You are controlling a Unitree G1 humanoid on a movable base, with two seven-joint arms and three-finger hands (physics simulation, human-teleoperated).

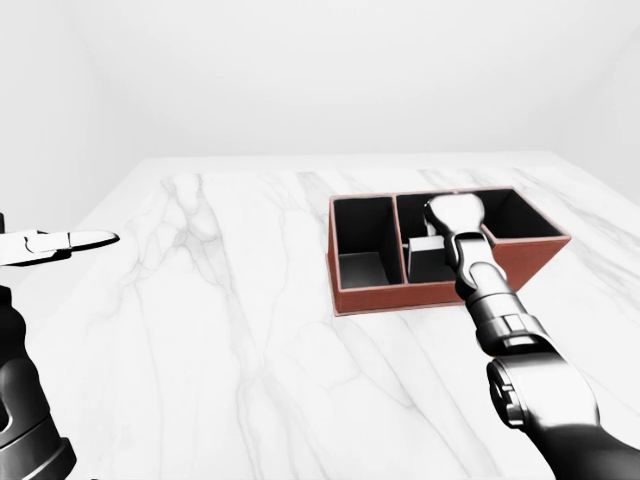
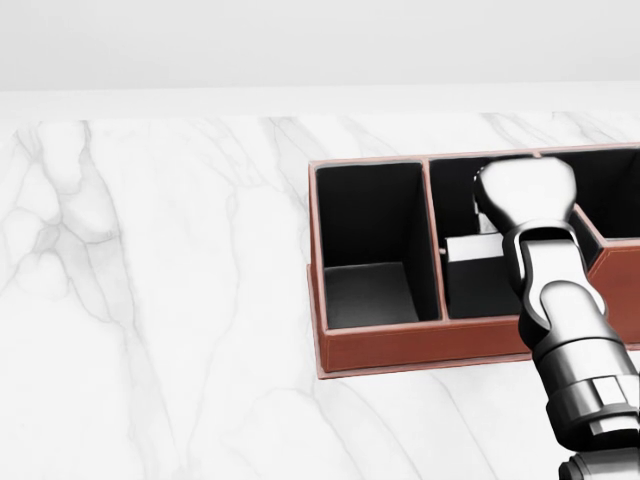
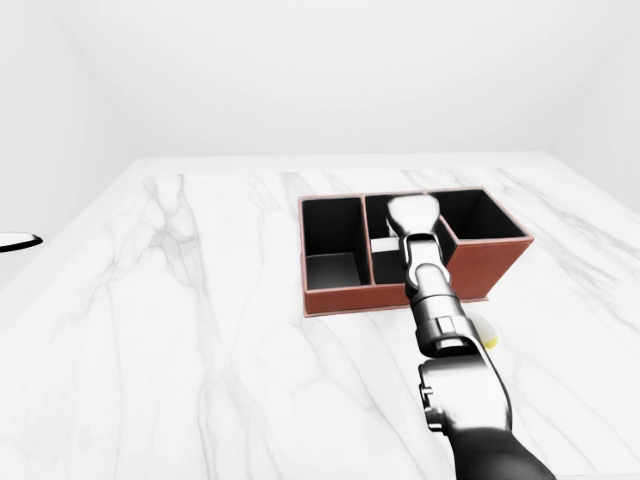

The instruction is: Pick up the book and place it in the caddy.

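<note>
The red-brown caddy [image 2: 400, 345] stands on the marble table at the right of the head view, with black compartments inside. My right hand [image 2: 522, 195] reaches over its middle compartment, back toward the camera, so its fingers are hidden. A white flat thing, probably the book [image 2: 470, 250], shows low in that compartment just left of the hand. I cannot tell whether the hand grips it. My left hand [image 1: 95, 240] hovers at the left edge of the left-eye view, fingers stretched out and empty, far from the caddy.
The white marble table [image 1: 220, 330] spreads left of the caddy. The caddy's left compartment [image 2: 368, 290] holds nothing. A small pale yellow thing [image 3: 487, 335] lies on the table beside my right forearm. Plain white walls stand beyond the table.
</note>
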